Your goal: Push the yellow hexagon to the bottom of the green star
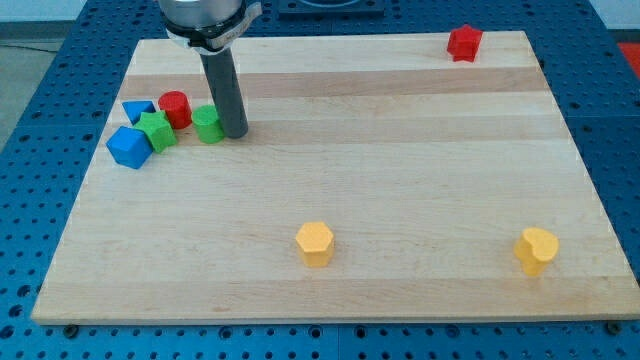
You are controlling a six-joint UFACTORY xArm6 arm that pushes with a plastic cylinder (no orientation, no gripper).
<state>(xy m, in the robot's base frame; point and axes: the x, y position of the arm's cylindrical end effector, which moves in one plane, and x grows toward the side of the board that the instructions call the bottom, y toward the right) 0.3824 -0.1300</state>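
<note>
The yellow hexagon point(314, 243) lies near the view's bottom, a little left of the middle. The green star point(156, 130) lies at the view's left in a cluster of blocks, far up and left of the hexagon. My tip point(236, 133) stands at the right side of that cluster, touching or almost touching a small round green block point(208, 124). The tip is far from the yellow hexagon, up and to its left.
A red cylinder point(175, 108) sits just above the green star, a blue triangular block point(138, 110) to its upper left, and a blue cube point(129, 146) to its lower left. A red star-like block point(464, 42) lies at the top right, and a yellow heart-like block point(536, 250) at the bottom right.
</note>
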